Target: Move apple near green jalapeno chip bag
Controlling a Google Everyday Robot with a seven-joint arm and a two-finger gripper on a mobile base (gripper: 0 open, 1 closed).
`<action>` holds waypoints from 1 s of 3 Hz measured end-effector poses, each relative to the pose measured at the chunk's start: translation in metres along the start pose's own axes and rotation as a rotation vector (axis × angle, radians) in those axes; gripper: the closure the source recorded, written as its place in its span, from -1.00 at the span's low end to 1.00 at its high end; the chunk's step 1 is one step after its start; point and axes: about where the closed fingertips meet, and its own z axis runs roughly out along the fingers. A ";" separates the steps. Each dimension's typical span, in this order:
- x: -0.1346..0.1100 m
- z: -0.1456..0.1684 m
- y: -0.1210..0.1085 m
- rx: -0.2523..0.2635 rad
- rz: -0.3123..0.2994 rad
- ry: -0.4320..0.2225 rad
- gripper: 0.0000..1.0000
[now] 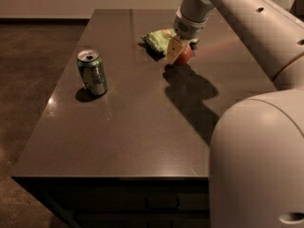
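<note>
The red apple (185,55) sits between the jaws of my gripper (178,54) at the far middle of the dark table (142,127). The gripper comes down from the upper right and is opening around the apple, low over the tabletop. One pale finger (173,49) shows on the apple's left side; the other is hidden behind it. The green jalapeno chip bag (159,38), crinkled and light green, lies flat just to the left of and behind the apple, very close to it.
An upright green metal can (92,72) stands on the left part of the table. My arm's large pale body (256,160) fills the lower right and casts a shadow (190,96) across the table's middle. The table's front edge (109,177) is near.
</note>
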 end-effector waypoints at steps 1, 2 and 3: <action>-0.003 0.010 0.000 -0.014 -0.014 0.003 -0.27; -0.003 0.013 0.000 -0.017 -0.015 0.005 -0.72; -0.004 0.017 0.001 -0.020 -0.016 0.007 -1.00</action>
